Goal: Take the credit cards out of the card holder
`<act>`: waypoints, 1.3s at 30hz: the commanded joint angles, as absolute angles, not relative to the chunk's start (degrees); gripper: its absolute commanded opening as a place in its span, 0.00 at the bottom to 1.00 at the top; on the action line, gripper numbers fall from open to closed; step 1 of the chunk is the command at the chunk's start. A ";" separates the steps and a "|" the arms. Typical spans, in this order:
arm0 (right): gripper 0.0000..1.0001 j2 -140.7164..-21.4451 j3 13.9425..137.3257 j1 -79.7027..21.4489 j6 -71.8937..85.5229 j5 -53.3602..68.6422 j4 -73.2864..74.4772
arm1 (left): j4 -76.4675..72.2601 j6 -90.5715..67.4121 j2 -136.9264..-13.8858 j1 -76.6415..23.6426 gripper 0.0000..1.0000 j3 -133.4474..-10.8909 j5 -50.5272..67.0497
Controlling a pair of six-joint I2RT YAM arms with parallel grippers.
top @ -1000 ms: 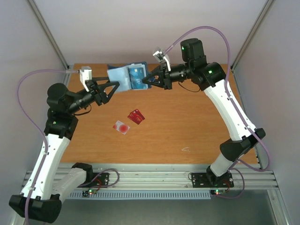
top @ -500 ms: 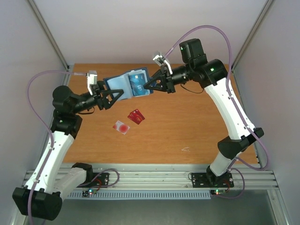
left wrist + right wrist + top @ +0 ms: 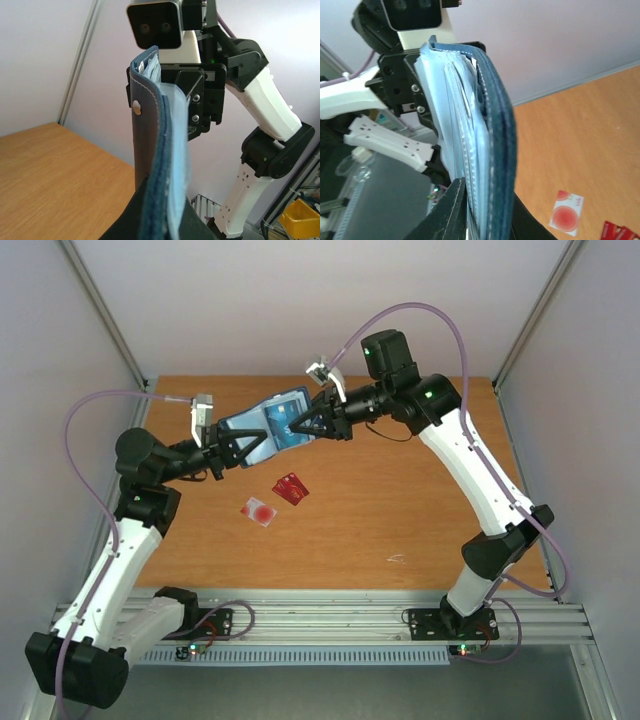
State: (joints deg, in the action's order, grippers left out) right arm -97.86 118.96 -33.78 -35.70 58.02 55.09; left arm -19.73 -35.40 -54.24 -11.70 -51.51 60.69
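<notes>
1. The card holder (image 3: 265,428) is up in the air over the far part of the table (image 3: 420,510). It touches nothing but the two grippers.
2. It is open like a little book. The soft blue pockets (image 3: 445,130) face up at the top camera.
3. The left gripper (image 3: 243,445) pinches the left end of the card holder. Its jaws are closed tight on the dark blue cover.
4. The right gripper (image 3: 303,426) has the right end of the card holder. Its jaws are narrow. The holder fills the gap between them and touches both fingers (image 3: 451,210).
5. In the left wrist view the cover stands up tall. A small round snap button (image 3: 136,104) shows on its outer side.
6. A blue card (image 3: 282,423) shows inside the holder, in a pocket near the right gripper.
7. A few cards lie flat on the table, below the holder and nearer the arm bases.
8. One is the pale card (image 3: 258,511) with a red circle on it.
9. The others are red cards (image 3: 290,489). They lie just beside the pale card, a bit to the right and further back. They do not touch it.
</notes>
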 commanded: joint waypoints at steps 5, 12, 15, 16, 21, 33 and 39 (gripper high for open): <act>0.19 -99.01 116.59 -36.04 -30.53 47.83 46.98 | -28.20 -35.42 -53.68 -13.09 0.00 -51.07 63.98; 0.19 -98.52 115.38 -36.16 -30.52 61.62 44.91 | -28.64 -35.86 -53.66 -13.16 0.00 -50.88 64.63; 0.02 -97.38 115.67 -35.76 -32.41 62.21 47.08 | -27.27 -35.73 -53.52 -12.81 0.00 -50.66 64.21; 0.01 -96.71 115.04 -35.11 -32.38 62.26 47.04 | -26.44 -35.56 -53.34 -12.27 0.00 -50.51 63.51; 0.01 -94.23 113.22 -32.50 -30.63 58.64 48.77 | -11.09 -28.95 -51.45 -10.62 0.33 -50.97 47.84; 0.01 -96.45 116.30 -35.33 -18.91 6.57 58.94 | 4.38 -9.36 -49.48 -10.29 0.40 -52.76 15.80; 0.01 -101.12 123.70 -40.02 -19.94 -1.20 62.56 | -14.30 -23.46 -51.91 -12.18 0.34 -50.67 48.01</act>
